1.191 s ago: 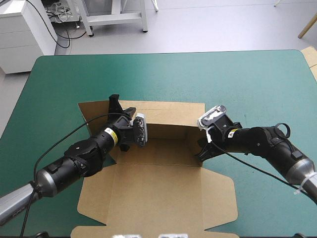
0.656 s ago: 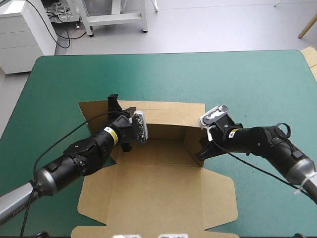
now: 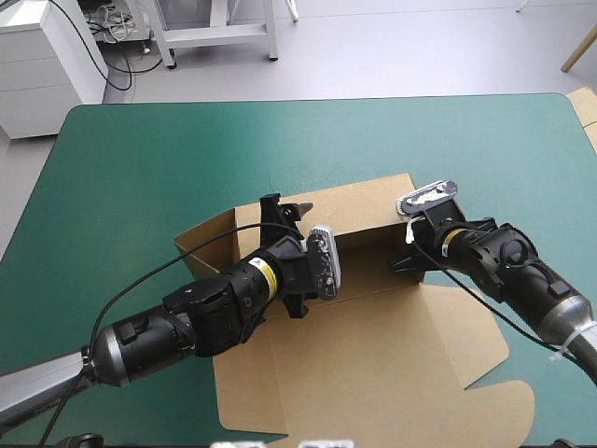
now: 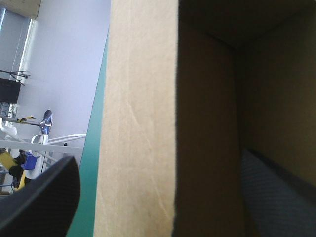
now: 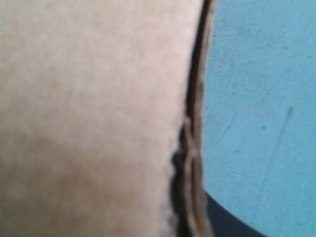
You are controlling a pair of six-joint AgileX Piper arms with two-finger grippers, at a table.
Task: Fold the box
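At mid-bench [image 3: 140, 159] the box [image 3: 373, 345] lay skewed, walls partly raised and lid flat toward the near edge. The left hand [image 3: 284, 207] stood open astride the far wall, one finger inside and one outside. The right hand [image 3: 403, 259] sat at the right end wall — grip not discernible.

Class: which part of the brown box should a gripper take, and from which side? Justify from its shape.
Take the box by the top edge of its raised far wall, from above, one finger inside, one outside. It stands upright, thin, with a free edge; the lid lies flat on the teal-green cover.
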